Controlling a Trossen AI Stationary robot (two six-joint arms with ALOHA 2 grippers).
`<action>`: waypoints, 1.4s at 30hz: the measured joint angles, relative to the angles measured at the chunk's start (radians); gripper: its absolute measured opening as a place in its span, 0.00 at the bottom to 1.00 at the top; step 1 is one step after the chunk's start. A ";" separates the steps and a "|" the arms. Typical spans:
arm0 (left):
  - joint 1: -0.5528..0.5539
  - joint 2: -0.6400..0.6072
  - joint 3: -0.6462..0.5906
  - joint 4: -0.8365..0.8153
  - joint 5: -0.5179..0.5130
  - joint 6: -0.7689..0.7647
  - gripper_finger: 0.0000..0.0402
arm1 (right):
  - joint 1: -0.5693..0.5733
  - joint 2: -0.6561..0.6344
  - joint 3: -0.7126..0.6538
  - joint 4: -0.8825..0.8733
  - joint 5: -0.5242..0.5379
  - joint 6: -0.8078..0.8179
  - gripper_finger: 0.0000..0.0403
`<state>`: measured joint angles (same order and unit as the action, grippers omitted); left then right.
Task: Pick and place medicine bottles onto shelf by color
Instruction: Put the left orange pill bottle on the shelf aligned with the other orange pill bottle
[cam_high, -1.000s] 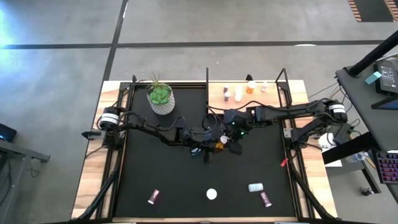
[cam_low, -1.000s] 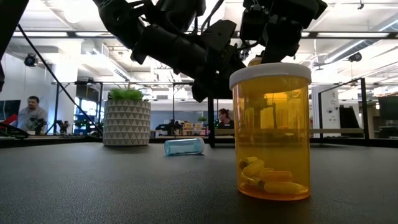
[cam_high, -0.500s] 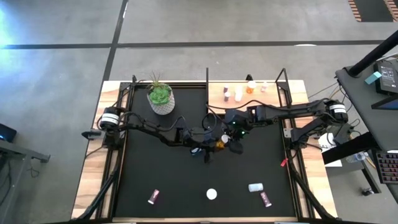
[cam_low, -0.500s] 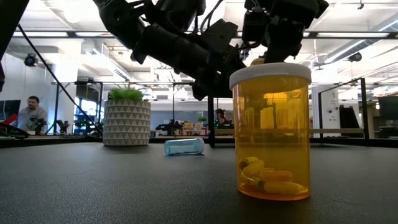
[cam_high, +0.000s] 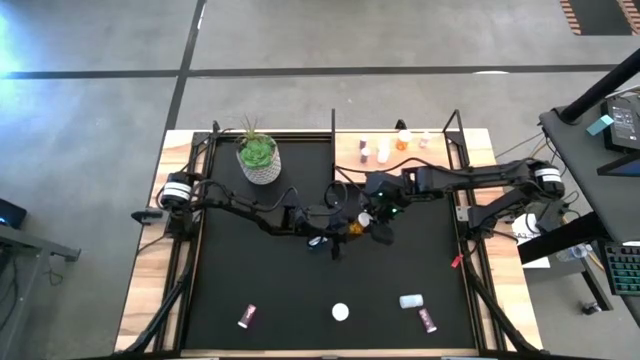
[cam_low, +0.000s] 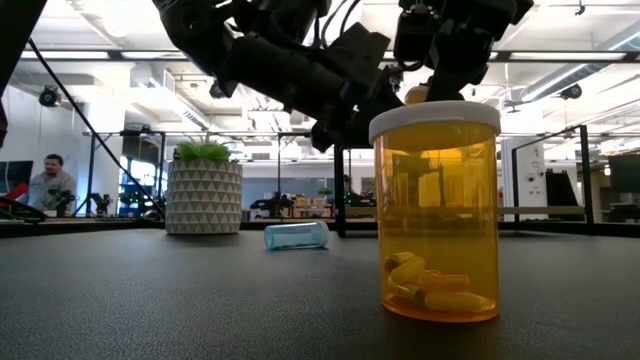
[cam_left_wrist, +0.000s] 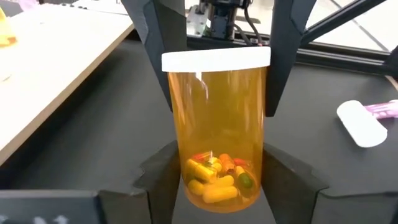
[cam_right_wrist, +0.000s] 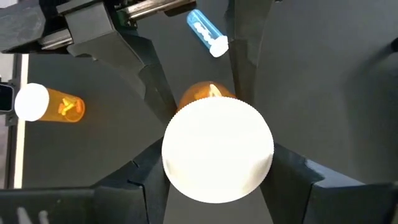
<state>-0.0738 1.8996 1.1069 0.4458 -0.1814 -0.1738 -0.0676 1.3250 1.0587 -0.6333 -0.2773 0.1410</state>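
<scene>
The right gripper (cam_right_wrist: 217, 158) is clamped on the white cap of an upright orange bottle (cam_left_wrist: 221, 134), held in the air near the table's middle, long axis vertical. The left gripper (cam_left_wrist: 217, 180) flanks the bottle's lower body; whether its pads press or stand just apart cannot be told. Beyond the bottle, toward the table's far edge, lies the shelf (cam_high: 395, 160), on the right arm's side. A blue bottle (cam_right_wrist: 207, 31) lies flat below. No readable label shows anywhere.

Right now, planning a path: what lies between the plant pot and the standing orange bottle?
A blue bottle on its side, shown in the low view.
</scene>
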 joint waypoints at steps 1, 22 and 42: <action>0.000 0.000 0.000 0.005 0.000 0.000 0.48 | 0.000 -0.005 -0.001 0.000 -0.001 0.000 0.48; 0.017 -0.006 0.014 0.074 -0.184 0.103 0.62 | -0.046 -0.035 -0.001 -0.194 0.171 0.043 0.48; 0.016 -0.004 -0.002 -0.040 -0.170 0.049 0.62 | -0.486 -0.031 -0.001 -0.431 0.538 0.144 0.48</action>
<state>-0.0582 1.8954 1.1046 0.4063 -0.3517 -0.1251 -0.5539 1.2937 1.0576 -1.0645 0.2612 0.2847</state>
